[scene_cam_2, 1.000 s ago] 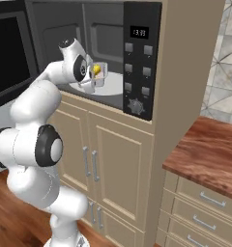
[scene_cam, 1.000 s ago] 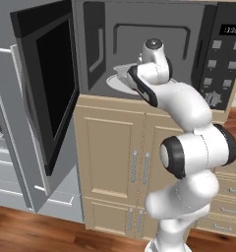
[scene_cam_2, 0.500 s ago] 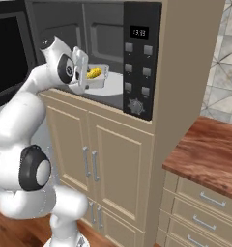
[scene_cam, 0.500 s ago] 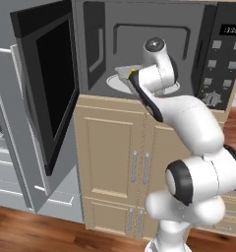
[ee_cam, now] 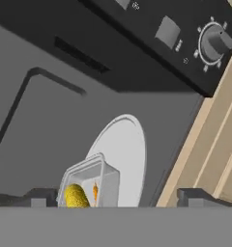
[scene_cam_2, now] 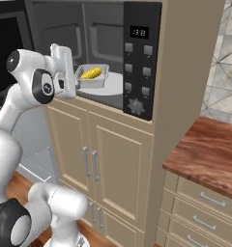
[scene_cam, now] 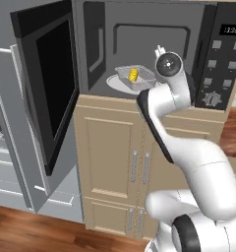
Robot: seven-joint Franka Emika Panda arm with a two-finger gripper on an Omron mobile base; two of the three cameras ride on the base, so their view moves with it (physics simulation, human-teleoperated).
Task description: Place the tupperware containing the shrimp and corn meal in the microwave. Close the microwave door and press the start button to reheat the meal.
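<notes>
The tupperware (scene_cam: pixel 134 77) (scene_cam_2: pixel 92 76) (ee_cam: pixel 89 185) rests on the white turntable plate (scene_cam: pixel 115 82) (ee_cam: pixel 127 154) inside the open microwave (scene_cam: pixel 139 39). Yellow corn (scene_cam: pixel 133 75) (ee_cam: pixel 77 195) and a small orange shrimp (ee_cam: pixel 95 190) show through its clear wall. My gripper (scene_cam: pixel 158 56) (scene_cam_2: pixel 79 79) (ee_cam: pixel 118 198) is open at the front of the cavity, just short of the tupperware, its fingertips (ee_cam: pixel 40 198) spread wide and holding nothing. The microwave door (scene_cam: pixel 46 83) stands swung out to the left. The button panel (scene_cam: pixel 221 64) (scene_cam_2: pixel 139 62) with clock and dial is to the right.
Beige cabinet doors (scene_cam: pixel 115 157) (scene_cam_2: pixel 103 164) sit below the microwave. A wooden countertop (scene_cam_2: pixel 210 154) over drawers lies to the right. A grey fridge front (scene_cam: pixel 7 147) stands behind the open door on the left.
The gripper has opened and let go of the tupperware, which now sits on the plate. The hand has drawn back toward the cavity's front.
</notes>
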